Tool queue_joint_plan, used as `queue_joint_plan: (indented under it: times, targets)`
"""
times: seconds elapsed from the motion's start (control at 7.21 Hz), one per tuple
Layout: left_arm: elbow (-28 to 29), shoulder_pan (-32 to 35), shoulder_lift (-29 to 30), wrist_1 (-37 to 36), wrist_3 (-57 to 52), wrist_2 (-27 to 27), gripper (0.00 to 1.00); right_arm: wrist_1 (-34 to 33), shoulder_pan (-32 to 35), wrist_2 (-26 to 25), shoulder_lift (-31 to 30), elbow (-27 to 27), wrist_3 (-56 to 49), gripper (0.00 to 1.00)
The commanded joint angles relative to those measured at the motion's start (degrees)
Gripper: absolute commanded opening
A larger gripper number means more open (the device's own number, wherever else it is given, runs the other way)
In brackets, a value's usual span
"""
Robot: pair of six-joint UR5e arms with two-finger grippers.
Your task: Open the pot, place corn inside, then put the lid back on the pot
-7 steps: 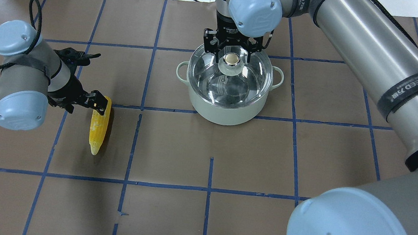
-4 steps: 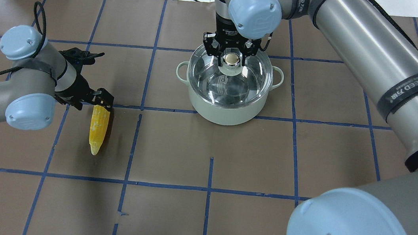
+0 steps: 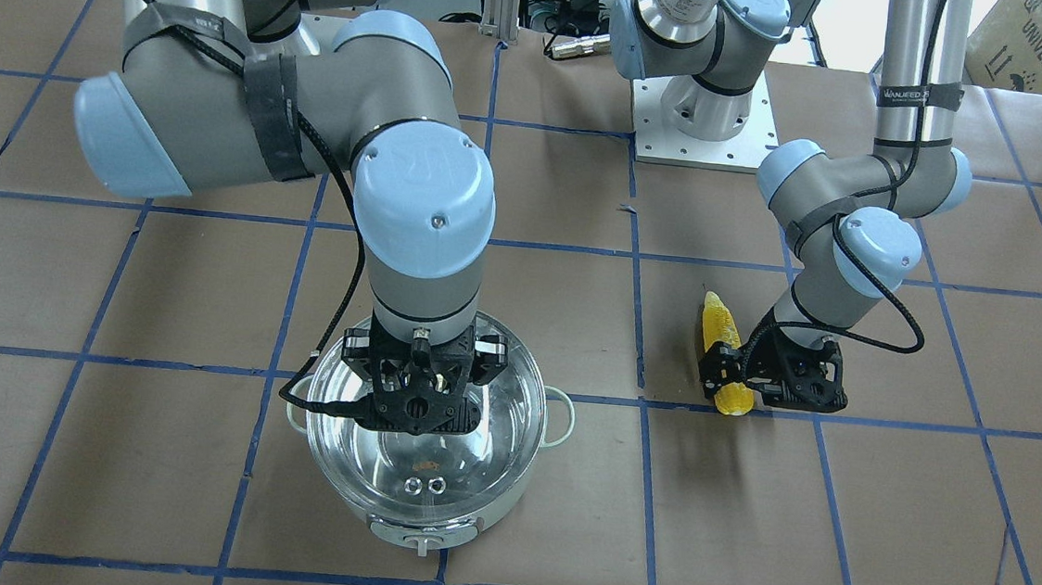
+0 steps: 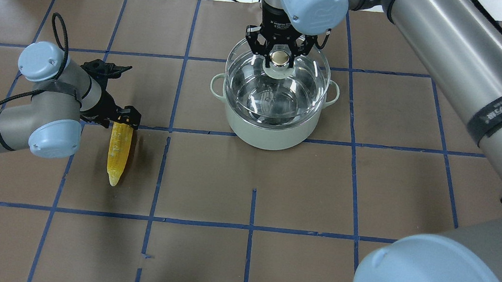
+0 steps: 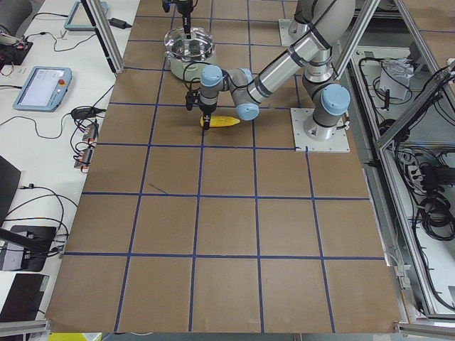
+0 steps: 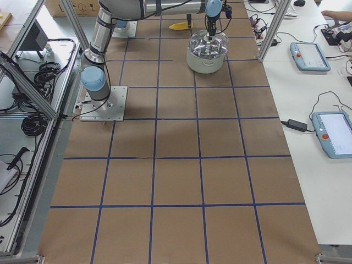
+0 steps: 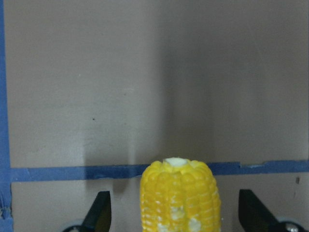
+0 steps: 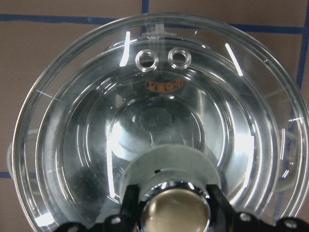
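**Above the pot, the lid was held up; the corn was not yet gripped**

Above the pot (image 4: 270,136), the lid (image 8: 164,111) was held by its knob in the right claw (image 4: 280,57), which was clamped on it. The lid appeared to be raised just clear of the rim, so the opening step was judged to be in hand. Well apart on the desk (image 4: 208,179), the corn (image 4: 118,153) lay flat. Its thick end sat between the widely spread fingers of the left claw (image 7: 176,212), with gaps seen on both sides. Next, the lid would need to be carried aside so that the pot's mouth was cleared. The left claw would need to be closed on the corn before any lift was tried.
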State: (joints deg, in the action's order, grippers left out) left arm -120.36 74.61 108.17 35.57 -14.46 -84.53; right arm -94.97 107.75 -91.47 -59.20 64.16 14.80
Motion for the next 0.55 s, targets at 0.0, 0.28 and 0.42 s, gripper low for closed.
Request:
queue_joint_plan:
  times: [0.0,0.28,0.42]
  targets:
    - [0.3,0.18,-1.89,0.89,3.02,-0.81,0.27,2.24,-4.01,-0.29,-3.45,-1.49,-6.93,0.08]
    - [3.88,0.44,-8.11,13.82,7.05,-4.32,0.23,8.44,-13.84,-0.11,-4.52,-0.79,-12.42,0.06]
    - [8.61,2.01,-11.89,24.0,9.17,-4.33,0.22,8.48,-18.15,0.32,-4.09,-0.44,-16.96,0.06]
